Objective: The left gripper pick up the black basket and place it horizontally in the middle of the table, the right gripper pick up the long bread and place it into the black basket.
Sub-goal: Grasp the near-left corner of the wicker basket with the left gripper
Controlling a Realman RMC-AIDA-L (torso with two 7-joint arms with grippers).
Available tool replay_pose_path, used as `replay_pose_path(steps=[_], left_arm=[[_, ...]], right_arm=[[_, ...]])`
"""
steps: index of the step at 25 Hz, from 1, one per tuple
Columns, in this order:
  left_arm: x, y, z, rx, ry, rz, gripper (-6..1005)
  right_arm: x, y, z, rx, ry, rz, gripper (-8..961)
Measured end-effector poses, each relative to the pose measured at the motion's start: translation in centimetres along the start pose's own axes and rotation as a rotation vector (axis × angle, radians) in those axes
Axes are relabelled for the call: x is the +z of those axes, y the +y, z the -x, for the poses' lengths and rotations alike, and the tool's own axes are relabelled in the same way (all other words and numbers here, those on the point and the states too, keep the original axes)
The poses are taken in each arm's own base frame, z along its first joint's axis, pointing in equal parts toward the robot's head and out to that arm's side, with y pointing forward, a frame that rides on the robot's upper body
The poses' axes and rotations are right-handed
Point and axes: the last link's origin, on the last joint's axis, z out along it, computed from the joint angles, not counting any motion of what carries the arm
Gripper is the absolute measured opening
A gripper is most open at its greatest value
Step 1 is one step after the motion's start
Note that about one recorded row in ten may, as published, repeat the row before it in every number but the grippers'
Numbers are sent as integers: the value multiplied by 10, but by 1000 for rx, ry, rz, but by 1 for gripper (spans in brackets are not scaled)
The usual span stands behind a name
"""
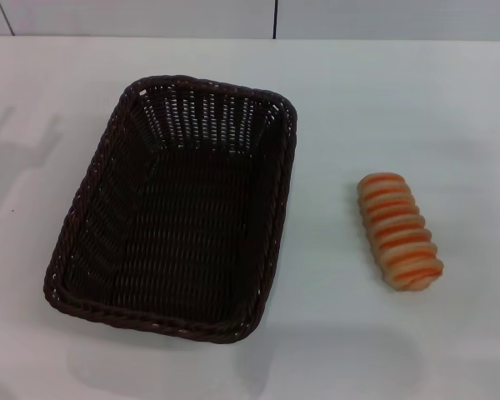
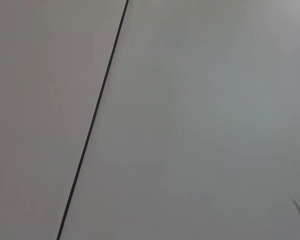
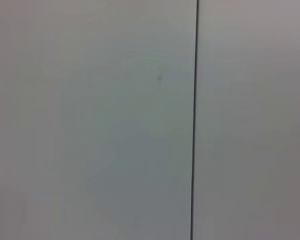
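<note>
The black basket [image 1: 179,208] stands on the white table [image 1: 433,108], left of centre in the head view, its long side running away from me and slightly tilted. It holds nothing. The long bread [image 1: 399,231], tan with orange stripes, lies on the table to the right of the basket, well apart from it. Neither the left gripper nor the right gripper shows in any view. Both wrist views show only a pale wall panel with a thin dark seam [image 2: 92,122] [image 3: 195,120].
A pale wall with dark seams [image 1: 275,18] runs behind the table's far edge. Faint shadows lie on the table at the far left [image 1: 21,137].
</note>
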Motion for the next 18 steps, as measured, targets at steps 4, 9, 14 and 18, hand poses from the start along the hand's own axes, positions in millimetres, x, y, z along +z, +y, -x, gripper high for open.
replay_pose_path(steps=[4, 9, 14, 18], left_arm=[[1, -2, -2, -16, -4, 4, 823], [17, -13, -15, -135, -106, 38, 823], [43, -18, -47, -219, -300, 66, 822], [59, -14, -81, -260, -450, 77, 822]], right_arm=[[1, 0, -1, 3, 2, -2, 809], [0, 0, -1, 4, 2, -2, 809], [0, 0, 0, 7, 2, -1, 809], [-1, -2, 0, 9, 5, -8, 809]])
